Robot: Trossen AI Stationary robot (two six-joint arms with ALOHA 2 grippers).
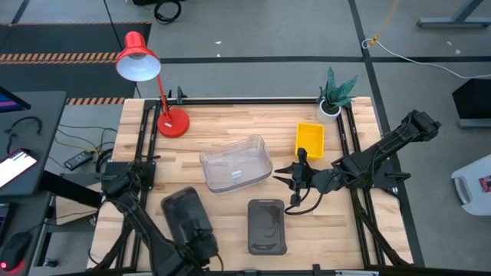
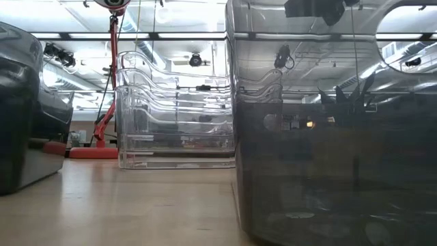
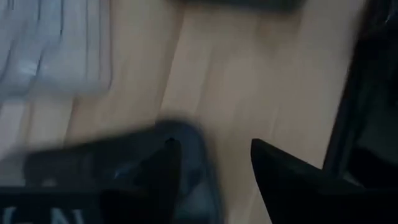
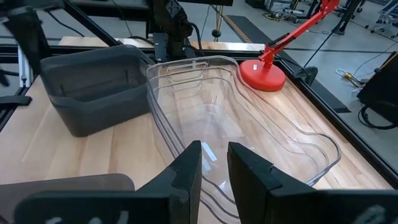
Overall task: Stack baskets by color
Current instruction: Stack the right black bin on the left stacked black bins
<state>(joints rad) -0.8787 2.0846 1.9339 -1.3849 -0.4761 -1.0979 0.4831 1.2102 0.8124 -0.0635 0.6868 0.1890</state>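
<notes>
Left pincer point(image 1: 201, 244) half open, empty, at dark grey plastic basket point(image 1: 184, 212); right pincer point(image 4: 214, 163) half-parted, empty, by clear see-through basket stack point(image 1: 236, 163). Best seat rim squarely before closing.

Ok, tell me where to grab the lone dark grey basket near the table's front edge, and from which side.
Judging by its pose, take the dark grey basket by one long side wall, coming straight down. It sits upright, mouth open, with bare wood around it, so one finger can drop inside and one outside. The right gripper, just behind it, looks nearest.
</notes>
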